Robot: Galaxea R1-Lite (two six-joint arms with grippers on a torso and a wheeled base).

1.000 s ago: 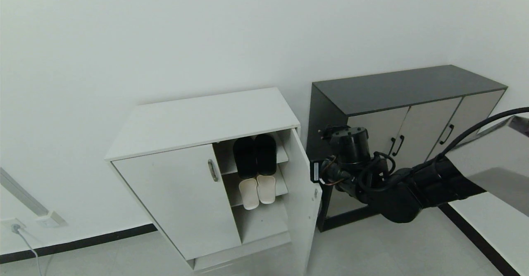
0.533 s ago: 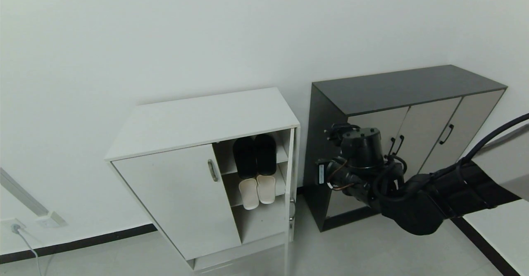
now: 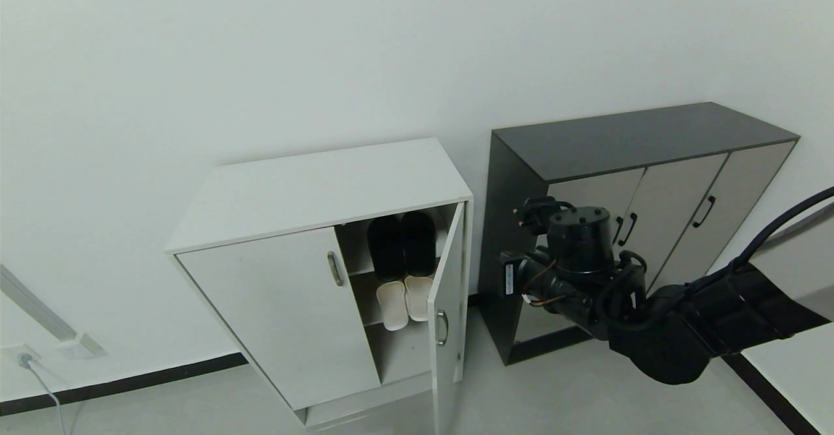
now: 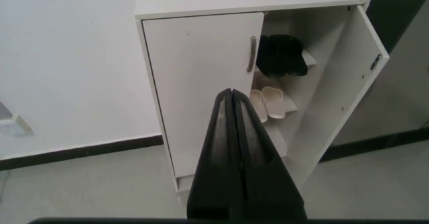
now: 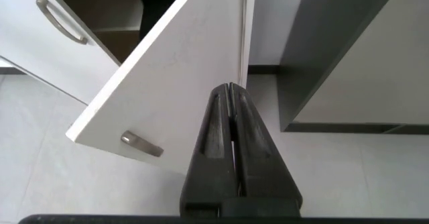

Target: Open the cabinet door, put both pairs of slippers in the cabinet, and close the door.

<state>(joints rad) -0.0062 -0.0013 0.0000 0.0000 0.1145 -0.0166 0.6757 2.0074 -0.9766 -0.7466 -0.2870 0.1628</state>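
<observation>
Smooth white laminate cabinet [image 3: 313, 191], boxy and flat-topped, with its right door [image 3: 446, 272] half open and a curved metal handle [image 3: 442, 328] on it. Matte black slippers [image 3: 402, 245] sit on the upper shelf, cream slippers [image 3: 404, 299] on the shelf below. The right gripper [image 5: 232, 90] is pinched closed on nothing just beside the door, and the left gripper [image 4: 231, 93] is closed too, out front

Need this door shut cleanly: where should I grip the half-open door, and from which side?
Take the bar handle on the outer face of the door, coming from the front right. It stands vertical near the free edge, far from the hinges, so the right gripper closes sideways across it.
</observation>
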